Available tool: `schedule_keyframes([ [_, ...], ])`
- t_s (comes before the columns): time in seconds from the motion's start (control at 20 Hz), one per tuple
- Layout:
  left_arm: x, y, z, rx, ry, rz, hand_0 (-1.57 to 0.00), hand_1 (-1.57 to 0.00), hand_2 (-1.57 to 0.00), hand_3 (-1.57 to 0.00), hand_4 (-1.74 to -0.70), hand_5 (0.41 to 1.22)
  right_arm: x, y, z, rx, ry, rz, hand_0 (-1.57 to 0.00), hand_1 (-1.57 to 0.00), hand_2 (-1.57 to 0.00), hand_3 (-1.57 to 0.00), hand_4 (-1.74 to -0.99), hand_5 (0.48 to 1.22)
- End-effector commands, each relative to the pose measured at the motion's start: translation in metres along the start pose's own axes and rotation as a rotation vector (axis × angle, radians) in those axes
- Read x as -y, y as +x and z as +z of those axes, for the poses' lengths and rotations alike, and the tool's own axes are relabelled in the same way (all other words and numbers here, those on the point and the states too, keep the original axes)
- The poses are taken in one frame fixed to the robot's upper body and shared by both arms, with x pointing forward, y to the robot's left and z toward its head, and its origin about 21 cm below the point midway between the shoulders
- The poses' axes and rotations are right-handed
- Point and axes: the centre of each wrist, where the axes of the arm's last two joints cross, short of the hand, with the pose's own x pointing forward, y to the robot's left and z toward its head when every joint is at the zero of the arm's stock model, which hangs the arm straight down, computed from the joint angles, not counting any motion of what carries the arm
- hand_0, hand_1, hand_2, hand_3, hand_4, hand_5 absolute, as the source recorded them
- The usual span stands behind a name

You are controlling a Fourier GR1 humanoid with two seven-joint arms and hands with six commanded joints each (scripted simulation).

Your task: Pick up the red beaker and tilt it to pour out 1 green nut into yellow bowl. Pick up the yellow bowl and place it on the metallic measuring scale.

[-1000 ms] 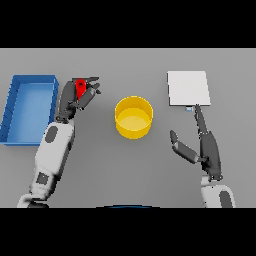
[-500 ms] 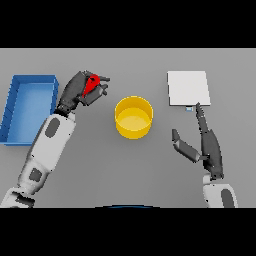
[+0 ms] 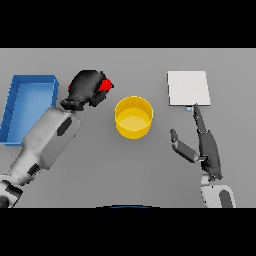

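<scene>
Both arms wore white and grey shells with dark inset patches; left hand and right hand looked dark, perhaps black.

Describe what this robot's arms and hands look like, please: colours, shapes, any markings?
Both arms are chunky white and grey shells with small dark patches set into them. Each ends in a dark, nearly black robot hand with slim fingers and a thumb: the left robot hand looks rounded and bulky, the right robot hand long and narrow. No cables or lettering show.

Matt yellow bowl; smooth pale metallic scale.
</scene>
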Motion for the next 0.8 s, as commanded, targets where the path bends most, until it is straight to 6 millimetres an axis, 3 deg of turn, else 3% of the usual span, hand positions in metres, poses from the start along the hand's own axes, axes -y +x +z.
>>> schedule_keyframes([
  [0.0,0.002,0.001,-0.001,0.012,-0.017,-0.064,-1.57,-1.57,-1.57,-1.57,-1.74,1.161,0.000,0.001,0.001,0.005,0.001,0.007,0.00,0.00,0.00,0.00,-1.267,0.698],
  [0.15,-0.006,0.012,-0.007,0.055,-0.026,-0.216,-1.57,-1.57,-1.57,-1.57,-1.74,1.190,0.005,0.001,0.004,0.015,0.003,0.005,0.00,0.00,0.00,0.00,-1.274,0.704],
  [0.25,-0.006,0.020,-0.011,0.088,-0.063,-0.317,-1.57,-1.57,-1.57,-1.57,-1.65,1.201,0.000,0.002,-0.002,-0.002,0.001,-0.002,0.00,0.00,0.00,0.00,-1.284,0.705],
  [0.3,-0.011,0.021,-0.012,0.109,-0.076,-0.371,-1.57,-1.57,-1.57,-1.57,-1.67,1.205,-0.001,-0.001,-0.001,-0.003,0.005,-0.011,0.00,0.00,0.00,0.00,-1.283,0.702],
  [0.5,-0.011,0.037,-0.019,0.180,-0.170,-0.576,-1.57,-1.57,-1.57,-1.28,-1.70,1.215,-0.008,-0.004,0.003,0.016,-0.006,-0.046,0.00,0.00,0.00,0.00,-1.292,0.678],
  [0.75,-0.006,0.060,-0.026,0.290,-0.243,-0.820,-1.57,-1.57,-1.57,-1.47,-1.73,1.219,-0.002,-0.007,0.004,0.011,-0.020,-0.087,0.00,0.00,0.00,0.00,-1.291,0.648],
])
